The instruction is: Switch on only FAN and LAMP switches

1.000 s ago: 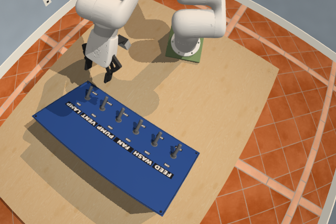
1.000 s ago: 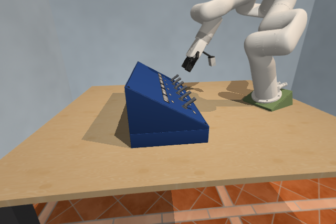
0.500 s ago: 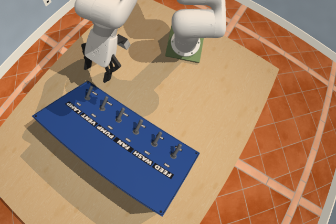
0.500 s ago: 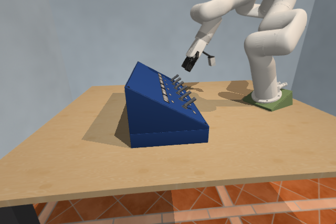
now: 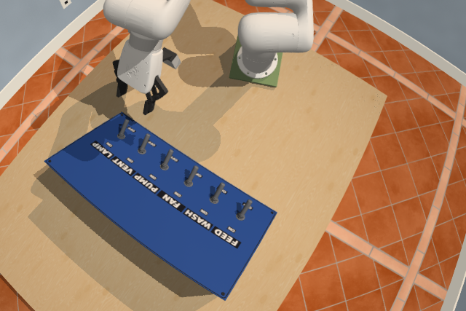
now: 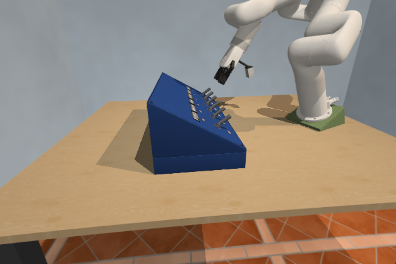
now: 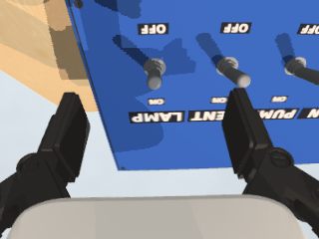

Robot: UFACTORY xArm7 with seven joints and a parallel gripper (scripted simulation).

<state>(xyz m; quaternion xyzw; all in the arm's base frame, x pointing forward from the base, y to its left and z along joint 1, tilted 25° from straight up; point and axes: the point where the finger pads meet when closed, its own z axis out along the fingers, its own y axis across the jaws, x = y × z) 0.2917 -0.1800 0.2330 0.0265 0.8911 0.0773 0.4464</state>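
The blue sloped console (image 5: pixel 162 202) stands on the wooden table and carries a row of several grey toggle levers. The LAMP lever (image 5: pixel 122 130) is at the left end and the FAN lever (image 5: pixel 191 176) is further right. All levers lean the same way, toward the OFF marks. My gripper (image 5: pixel 135 98) is open and empty. It hovers just beyond the console's edge at the LAMP end, touching nothing. In the wrist view the LAMP lever (image 7: pixel 154 75) sits between my spread fingers, with the VENT lever (image 7: pixel 234 74) by the right finger. The side view shows the gripper (image 6: pixel 223 75) above the lever row (image 6: pixel 215 106).
The VENT (image 5: pixel 143 143), PUMP (image 5: pixel 165 159), WASH (image 5: pixel 215 192) and FEED (image 5: pixel 243 210) levers share the row. The arm's green base (image 5: pixel 256 68) stands behind the console. The table edge lies close to the console's left corner (image 5: pixel 49 161).
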